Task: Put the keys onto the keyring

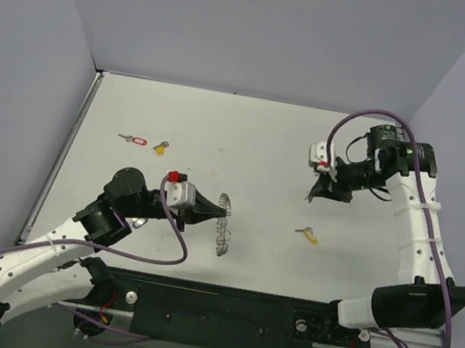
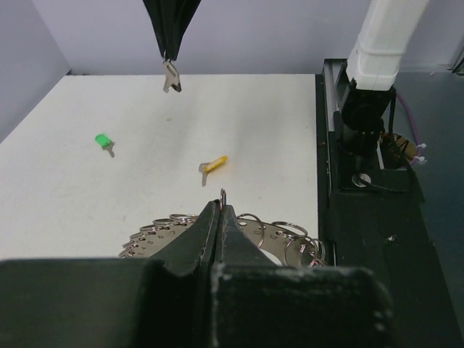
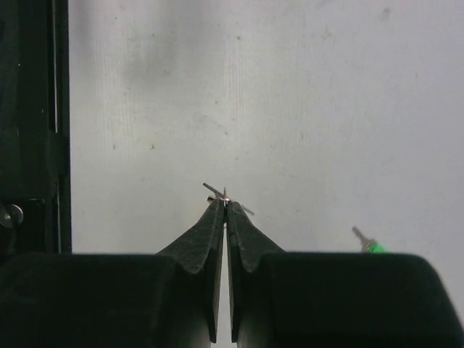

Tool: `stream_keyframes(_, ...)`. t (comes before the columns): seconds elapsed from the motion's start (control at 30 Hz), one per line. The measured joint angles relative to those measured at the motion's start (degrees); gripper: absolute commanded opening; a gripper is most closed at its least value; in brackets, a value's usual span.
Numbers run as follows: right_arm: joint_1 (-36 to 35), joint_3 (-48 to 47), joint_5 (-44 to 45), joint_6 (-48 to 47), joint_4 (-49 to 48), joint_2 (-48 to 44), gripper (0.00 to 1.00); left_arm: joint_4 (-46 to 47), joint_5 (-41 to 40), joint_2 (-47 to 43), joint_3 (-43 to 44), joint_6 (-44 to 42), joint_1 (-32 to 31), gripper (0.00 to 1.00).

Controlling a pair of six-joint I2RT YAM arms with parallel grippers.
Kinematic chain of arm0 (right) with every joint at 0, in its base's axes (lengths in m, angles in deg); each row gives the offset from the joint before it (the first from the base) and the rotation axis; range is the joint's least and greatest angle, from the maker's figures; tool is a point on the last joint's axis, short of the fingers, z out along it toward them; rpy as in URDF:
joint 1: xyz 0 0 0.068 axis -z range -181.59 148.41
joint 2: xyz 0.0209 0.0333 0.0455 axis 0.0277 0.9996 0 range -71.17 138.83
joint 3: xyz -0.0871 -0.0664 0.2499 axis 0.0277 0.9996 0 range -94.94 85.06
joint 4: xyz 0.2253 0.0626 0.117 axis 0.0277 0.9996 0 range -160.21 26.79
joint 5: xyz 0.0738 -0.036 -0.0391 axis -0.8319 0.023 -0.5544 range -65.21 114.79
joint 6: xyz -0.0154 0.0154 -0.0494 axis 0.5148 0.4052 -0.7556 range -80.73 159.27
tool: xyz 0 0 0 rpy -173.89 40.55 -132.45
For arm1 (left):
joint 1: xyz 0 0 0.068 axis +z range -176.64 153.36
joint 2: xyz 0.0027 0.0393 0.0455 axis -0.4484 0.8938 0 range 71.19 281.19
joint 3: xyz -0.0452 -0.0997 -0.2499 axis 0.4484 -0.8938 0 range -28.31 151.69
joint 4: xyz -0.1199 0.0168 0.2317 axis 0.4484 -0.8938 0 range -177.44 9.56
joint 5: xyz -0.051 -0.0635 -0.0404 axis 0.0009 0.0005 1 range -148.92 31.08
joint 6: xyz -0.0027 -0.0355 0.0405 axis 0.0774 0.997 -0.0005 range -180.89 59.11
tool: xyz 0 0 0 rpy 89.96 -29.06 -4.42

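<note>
Two keys lie at the far left of the white table [image 1: 248,132]: the red tag key [image 1: 136,139] and, just beside it, the yellow key [image 1: 160,148]. The tag is too small for me to read any words on it.

Next comes my left claw [image 1: 222,213]. It is clenched tight on the keyring [image 1: 222,239], pinching one thin wire loop between its fingers [image 2: 210,225]. The keyring stands upright, so the top camera sees it edge-on. I cannot tell if its bottom touches the table. From the left wrist camera I see its many little silver loops fanned out under the claw.

To the right of the ring, apart from it, a second yellow key [image 1: 307,234] lies flat on the table.

Further right, my right claw [image 1: 312,196] is well apart from the ring. It is squeezed shut on a small silver key [image 2: 171,78], which hangs down from its tips.

A green key [image 2: 104,141] lies on the table near that claw. I see it only in the wrist cameras.
</note>
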Motion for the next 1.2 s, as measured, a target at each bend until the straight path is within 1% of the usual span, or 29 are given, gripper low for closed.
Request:
stream_keyframes(0.1,-2.2,0.8,-2.2,-7.9,1.9,-1.7,0.00,1.0,-2.9,2.5,1.7,-1.0,-4.8,0.00)
stream_keyframes(0.2,-6.3,1.7,-3.8,-12.3,3.2,-3.2,0.00,1.9,-6.5,5.2,2.8,-2.4,-9.8,0.00)
stream_keyframes(0.3,-9.7,2.0,-4.7,-13.3,4.0,-4.3,0.00,2.8,-11.2,7.9,2.8,-4.0,-14.5,0.00)
stream_keyframes(0.43,-11.0,2.0,-4.9,-12.1,4.4,-5.8,0.00,5.4,-15.6,10.6,2.5,-6.2,-18.1,0.00)
stream_keyframes(0.6,-13.3,2.0,-4.7,-9.1,4.4,-7.6,0.00,12.0,-19.8,11.7,0.3,-8.0,-19.8,0.00)
stream_keyframes(0.83,-16.0,2.0,-4.3,-5.7,4.6,-8.5,0.00,20.4,-23.9,14.8,-0.7,-7.3,-20.7,0.00)
stream_keyframes(1.07,-18.5,2.0,-3.6,-3.3,4.6,-8.5,0.00,26.1,-26.1,17.2,-1.0,-3.0,-21.0,0.00)
stream_keyframes(1.2,-19.5,2.0,-2.9,-1.5,4.6,-8.3,0.00,29.6,-26.9,17.9,-1.9,1.0,-21.2,0.00)
